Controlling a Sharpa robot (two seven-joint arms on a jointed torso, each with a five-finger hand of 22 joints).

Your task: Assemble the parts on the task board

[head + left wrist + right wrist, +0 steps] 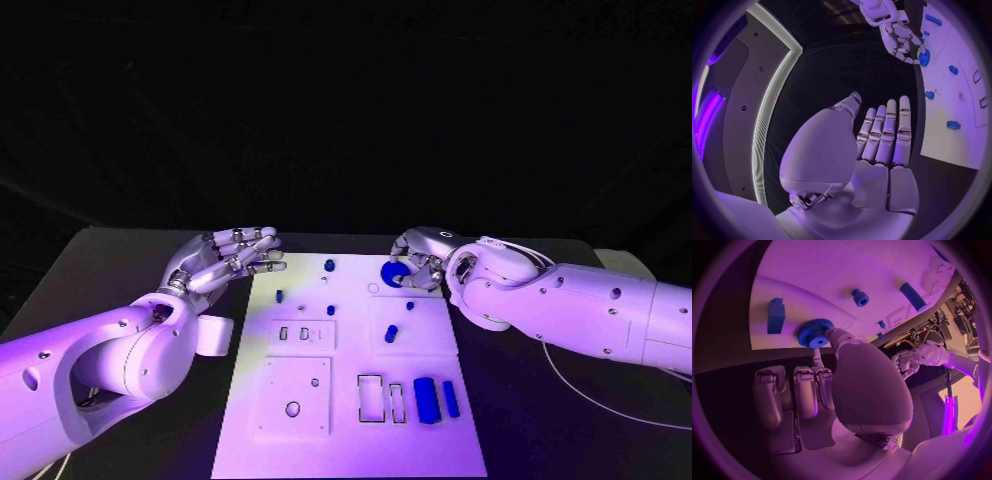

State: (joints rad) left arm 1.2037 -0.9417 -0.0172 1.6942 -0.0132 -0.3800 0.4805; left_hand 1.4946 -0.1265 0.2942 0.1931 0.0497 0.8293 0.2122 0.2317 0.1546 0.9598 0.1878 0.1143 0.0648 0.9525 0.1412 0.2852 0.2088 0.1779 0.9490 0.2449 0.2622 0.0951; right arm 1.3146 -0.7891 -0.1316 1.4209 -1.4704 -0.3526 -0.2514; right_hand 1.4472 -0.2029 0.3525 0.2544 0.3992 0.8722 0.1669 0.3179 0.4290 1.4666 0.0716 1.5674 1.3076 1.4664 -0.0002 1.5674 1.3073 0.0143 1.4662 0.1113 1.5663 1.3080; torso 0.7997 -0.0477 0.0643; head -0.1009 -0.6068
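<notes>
Nearest the camera, the task board (274, 440) lies on the black table (116, 260). Left hand (231, 258) hovers off the board's left edge, fingers spread, grasping nothing. Right hand (421, 258) sits at the board's far right edge, fingertips pinching the blue gear (814, 333). Two long blue bars (436, 398) lie near the board's near right edge.
</notes>
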